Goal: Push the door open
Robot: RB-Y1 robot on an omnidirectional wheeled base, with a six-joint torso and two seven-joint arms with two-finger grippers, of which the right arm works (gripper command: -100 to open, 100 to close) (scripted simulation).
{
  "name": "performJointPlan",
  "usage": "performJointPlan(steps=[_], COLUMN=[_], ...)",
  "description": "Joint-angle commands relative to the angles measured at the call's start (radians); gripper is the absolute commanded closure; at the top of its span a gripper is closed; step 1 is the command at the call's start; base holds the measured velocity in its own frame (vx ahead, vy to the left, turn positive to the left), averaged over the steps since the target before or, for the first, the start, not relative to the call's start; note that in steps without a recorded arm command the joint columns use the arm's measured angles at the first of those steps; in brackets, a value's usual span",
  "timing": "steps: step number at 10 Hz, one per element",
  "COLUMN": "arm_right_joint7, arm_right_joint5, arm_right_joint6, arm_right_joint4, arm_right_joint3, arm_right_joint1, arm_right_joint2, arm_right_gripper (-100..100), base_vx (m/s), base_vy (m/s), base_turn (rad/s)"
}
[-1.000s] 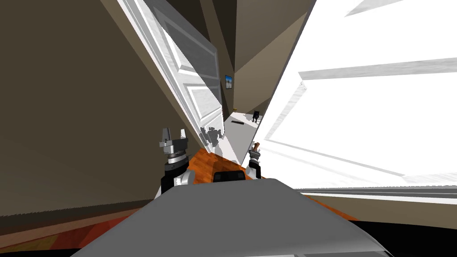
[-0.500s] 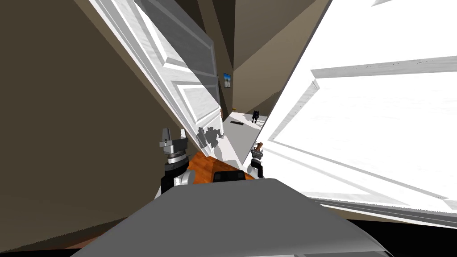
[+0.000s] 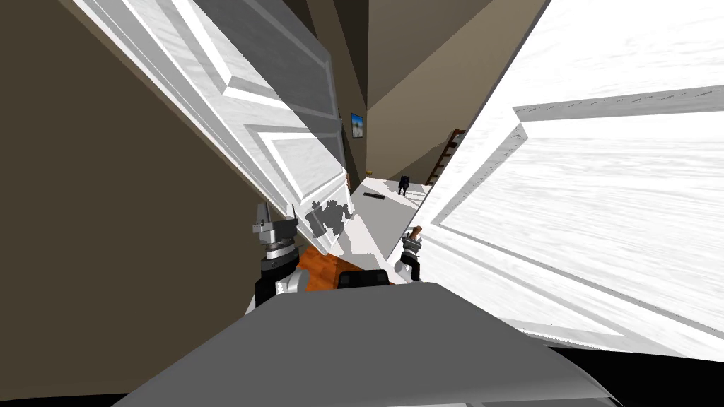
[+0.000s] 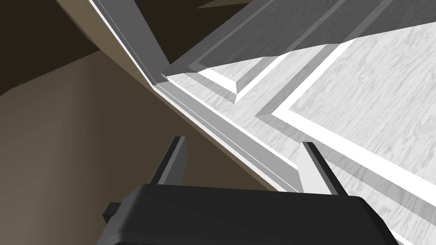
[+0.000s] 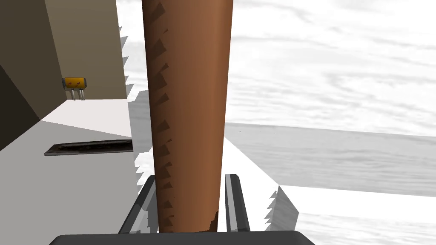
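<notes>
The right door (image 3: 601,212), white with raised panels, takes the whole right side of the head view and stands slanted, its free edge near the middle of the scene; in the right wrist view its pale grained surface (image 5: 340,64) lies close behind the hand. A second white panelled door, the left door (image 3: 283,127), leans on the other side, next to a flat brown wall (image 3: 106,212). Between the two doors there is a narrow gap, and through it a white floor (image 3: 382,212) runs away from me, while an orange wood floor (image 3: 322,265) lies under the arms. The left gripper (image 3: 276,214) is raised just beside the lower corner of the left door; its fingers stand apart with nothing between them (image 4: 243,141). The right gripper (image 3: 413,237) is at the free edge of the right door, and its fingers stand on either side of a brown rod (image 5: 187,85). Whether the rod touches the door, I cannot tell. On the white floor lies a dark mat (image 3: 375,195), further on stands a small black object (image 3: 404,184), and a small picture (image 3: 357,125) hangs on the far wall.
</notes>
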Motion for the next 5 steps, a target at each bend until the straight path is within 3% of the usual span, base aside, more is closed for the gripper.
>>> performJointPlan(steps=[1,5], arm_right_joint7=[0.003,0.012], arm_right_joint5=[-0.015,-0.042], arm_right_joint6=[-0.021,-0.027], arm_right_joint4=[0.012,0.015], arm_right_joint3=[-0.033,-0.073], arm_right_joint1=[-0.005,-0.007], arm_right_joint2=[-0.012,-0.010], arm_right_gripper=[100,100], base_vx=[0.205,0.189], base_vy=[-0.010,-0.026], base_turn=[-0.082,-0.065])
